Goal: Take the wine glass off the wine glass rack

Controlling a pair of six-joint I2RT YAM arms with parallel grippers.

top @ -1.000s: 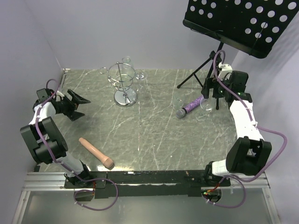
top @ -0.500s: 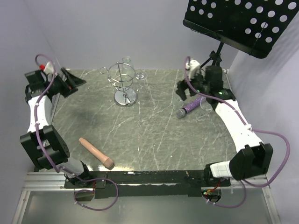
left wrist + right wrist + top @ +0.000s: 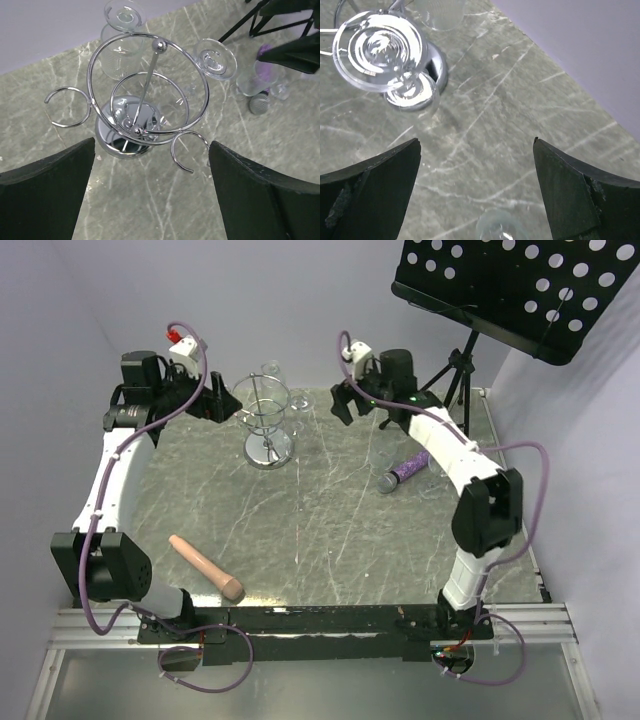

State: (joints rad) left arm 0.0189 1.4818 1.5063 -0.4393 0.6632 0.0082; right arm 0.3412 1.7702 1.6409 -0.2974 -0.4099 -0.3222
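The silver wire wine glass rack (image 3: 262,412) stands at the back middle of the table on its round shiny base (image 3: 268,450). Two clear wine glasses hang upside down from its loops, one at the back (image 3: 270,370) and one on the right (image 3: 300,400). In the left wrist view the rack (image 3: 150,80) is straight ahead, with the feet of the back glass (image 3: 122,12) and the right glass (image 3: 215,57). My left gripper (image 3: 217,400) (image 3: 152,150) is open and empty just left of the rack. My right gripper (image 3: 343,400) (image 3: 476,142) is open and empty just right of it, near the right glass (image 3: 380,47).
A purple microphone (image 3: 405,468) lies at the right with a clear glass (image 3: 252,80) beside it. A black music stand (image 3: 520,290) rises at the back right on a tripod (image 3: 440,380). A tan rolling pin (image 3: 205,567) lies front left.
Both arms have swung from the table's sides in to the rack: the left gripper rose and moved right, the right gripper moved left. Both stay open.
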